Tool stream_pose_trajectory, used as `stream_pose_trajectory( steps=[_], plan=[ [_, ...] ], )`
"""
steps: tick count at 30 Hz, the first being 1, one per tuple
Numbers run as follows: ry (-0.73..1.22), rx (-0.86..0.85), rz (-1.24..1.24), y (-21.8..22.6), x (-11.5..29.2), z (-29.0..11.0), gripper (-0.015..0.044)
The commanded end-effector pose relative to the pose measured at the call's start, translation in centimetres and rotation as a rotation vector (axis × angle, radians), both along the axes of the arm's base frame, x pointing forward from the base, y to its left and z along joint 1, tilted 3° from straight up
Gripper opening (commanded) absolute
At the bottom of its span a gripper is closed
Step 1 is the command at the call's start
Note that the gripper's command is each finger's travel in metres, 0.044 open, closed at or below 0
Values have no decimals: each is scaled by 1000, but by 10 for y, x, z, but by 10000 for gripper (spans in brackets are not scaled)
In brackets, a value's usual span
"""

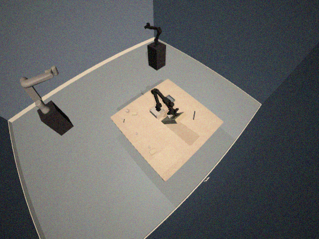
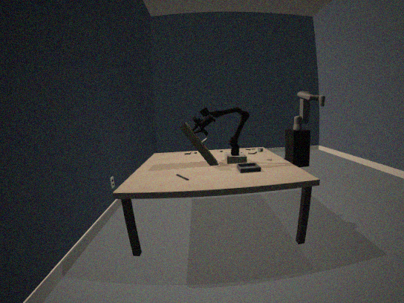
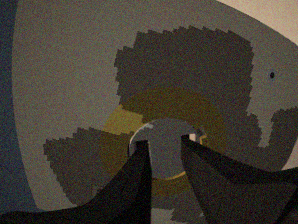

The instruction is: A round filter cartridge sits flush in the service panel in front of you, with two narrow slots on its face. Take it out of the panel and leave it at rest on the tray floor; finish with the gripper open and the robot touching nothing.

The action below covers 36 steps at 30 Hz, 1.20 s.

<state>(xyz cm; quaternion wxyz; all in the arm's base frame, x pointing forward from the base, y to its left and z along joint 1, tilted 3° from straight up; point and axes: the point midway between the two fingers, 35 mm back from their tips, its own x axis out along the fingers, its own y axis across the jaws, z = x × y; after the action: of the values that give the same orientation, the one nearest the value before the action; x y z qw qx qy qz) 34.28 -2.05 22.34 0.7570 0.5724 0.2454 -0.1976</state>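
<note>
On the table (image 2: 223, 191), nearest the front edge, a thin dark rod (image 2: 182, 177) lies left of the middle. Behind it, right of the middle, sits a low dark tray (image 2: 249, 168) with open compartments, well apart from the rod. Just behind the tray is the arm's pale base block (image 2: 236, 160), and to its left the panel (image 2: 198, 145) leans steeply, its foot on the tabletop and its upper edge tilted toward the left. Small bits lie scattered along the back edge, too small to tell what they are. Beyond the table's right back corner a grey arm (image 2: 305, 108) stands on a dark pedestal (image 2: 297, 147) on the floor; the top view shows a second, black arm (image 1: 153, 30) on another pedestal (image 1: 156, 55) farther off.

The arm (image 2: 238, 126) rises from its block and bends over to the left, bringing the gripper (image 2: 200, 128) against the panel's upper face. Nothing stands between gripper and panel.

In the wrist view the two dark fingers stand narrowly apart, clenched on a grey raised piece at the centre of the cartridge (image 3: 123, 123). The cartridge's yellowish ring shows around that piece, lying in the grey panel face, so the cartridge is in the panel. Blotchy shadows cover much of the face around it.
</note>
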Motion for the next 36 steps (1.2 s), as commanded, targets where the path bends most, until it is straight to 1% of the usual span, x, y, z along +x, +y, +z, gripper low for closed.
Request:
stream_pose_trajectory(
  steps=[1, 14, 20, 36],
  plan=[
    [-1, -109, 76, -1, 7, -3, 0],
    [8, -470, 344, -1, 8, -3, 0],
    [6, -388, 282, -1, 9, -4, 0],
    [6, -388, 282, -1, 9, -4, 0]
  ],
)
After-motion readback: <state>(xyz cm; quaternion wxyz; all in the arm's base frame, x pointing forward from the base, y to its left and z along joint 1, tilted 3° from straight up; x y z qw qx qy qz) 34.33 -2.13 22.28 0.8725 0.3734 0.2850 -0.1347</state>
